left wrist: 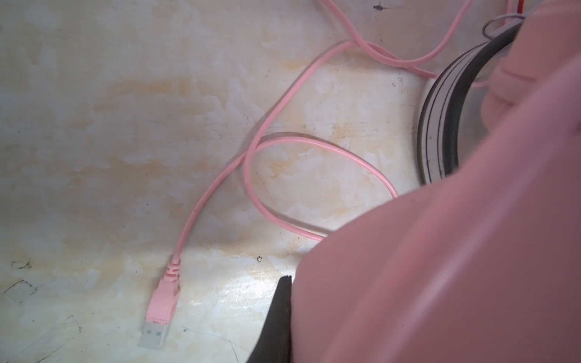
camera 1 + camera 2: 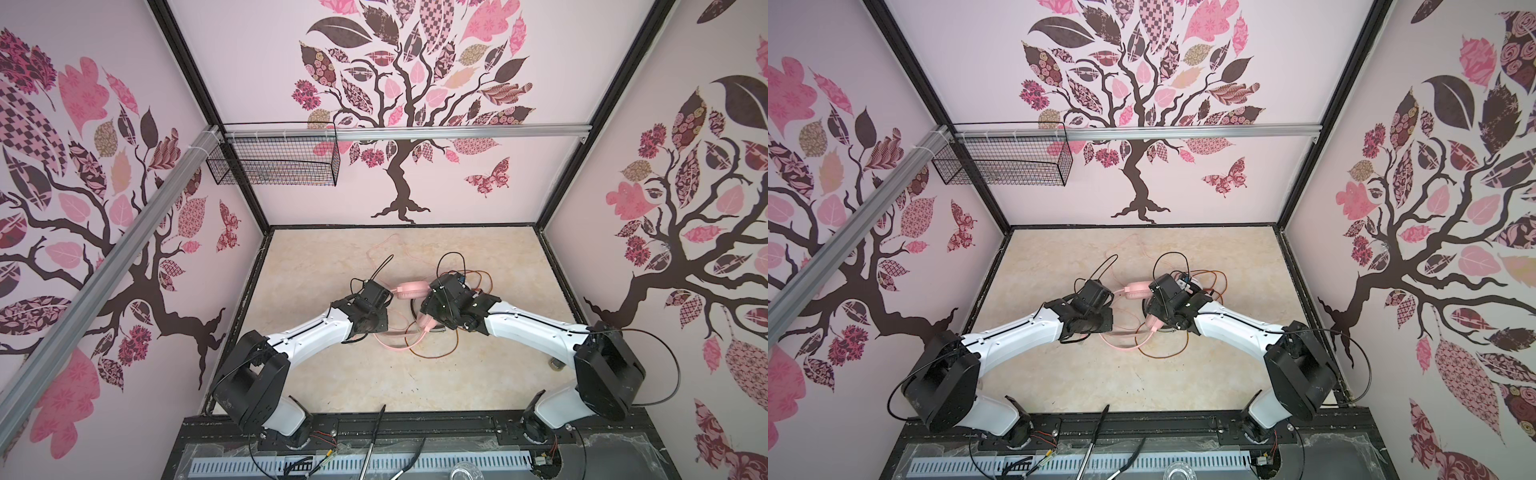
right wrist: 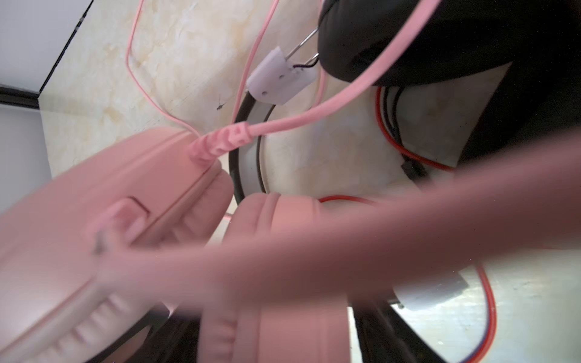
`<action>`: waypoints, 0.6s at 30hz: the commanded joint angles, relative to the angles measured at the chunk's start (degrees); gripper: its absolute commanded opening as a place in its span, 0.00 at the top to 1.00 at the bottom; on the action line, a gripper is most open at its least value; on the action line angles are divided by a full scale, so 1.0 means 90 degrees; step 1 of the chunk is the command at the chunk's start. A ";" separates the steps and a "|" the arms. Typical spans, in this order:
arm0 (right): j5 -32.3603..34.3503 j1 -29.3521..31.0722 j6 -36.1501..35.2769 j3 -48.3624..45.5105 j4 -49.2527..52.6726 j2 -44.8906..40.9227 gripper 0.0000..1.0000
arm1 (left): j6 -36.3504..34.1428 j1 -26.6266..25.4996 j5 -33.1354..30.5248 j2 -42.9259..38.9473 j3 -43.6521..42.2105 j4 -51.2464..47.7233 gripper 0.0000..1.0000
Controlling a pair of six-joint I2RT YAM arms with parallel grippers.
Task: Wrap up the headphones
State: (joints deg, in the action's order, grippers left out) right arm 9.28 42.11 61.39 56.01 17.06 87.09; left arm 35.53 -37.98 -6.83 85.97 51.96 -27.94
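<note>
A black wire basket (image 2: 274, 163) hangs from the metal rail (image 2: 436, 134) on the back wall; its contents cannot be made out. The marbled beige table (image 2: 332, 374) sits between pale pink walls (image 2: 249, 50) printed with trees, leaves and butterflies. At the table's middle the pink headset (image 2: 411, 289) lies against the white-and-black headset (image 1: 440, 119), the pink cord (image 1: 284, 100), its plug (image 1: 160, 301) and the orange-red cord (image 3: 345, 198) strewn around them. The left gripper (image 1: 287, 279) is closed, one finger against the pink headset. The right gripper (image 2: 436, 311) is open.
</note>
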 commanded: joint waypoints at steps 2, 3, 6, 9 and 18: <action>0.0322 0.0042 0.0112 0.0194 0.0247 0.0129 0.51 | -0.0117 -0.0019 -0.0008 -0.0293 0.0206 0.0186 1.00; 0.0359 0.0043 0.0135 0.0170 0.0225 0.0103 0.58 | -0.0105 -0.0019 -0.0005 -0.0295 0.0217 0.0164 1.00; 0.0541 0.0060 0.0162 0.0159 0.0251 -0.0020 0.63 | 0.0068 -0.0019 -0.0043 -0.0373 0.0304 -0.0009 0.60; 0.0761 0.0103 0.0163 0.0186 0.0297 -0.0189 0.64 | 0.0257 -0.0018 0.0068 -0.0568 0.0420 -0.0147 0.36; 0.1754 0.0344 -0.0024 0.0625 0.0573 -0.0502 0.67 | 0.0995 0.0011 0.0750 -0.0931 0.1065 -0.1346 0.05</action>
State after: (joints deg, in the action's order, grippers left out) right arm 19.00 43.92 61.71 56.90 22.17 85.93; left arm 40.80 -38.02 -2.76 78.22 58.37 -34.35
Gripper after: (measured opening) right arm 0.350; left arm 0.911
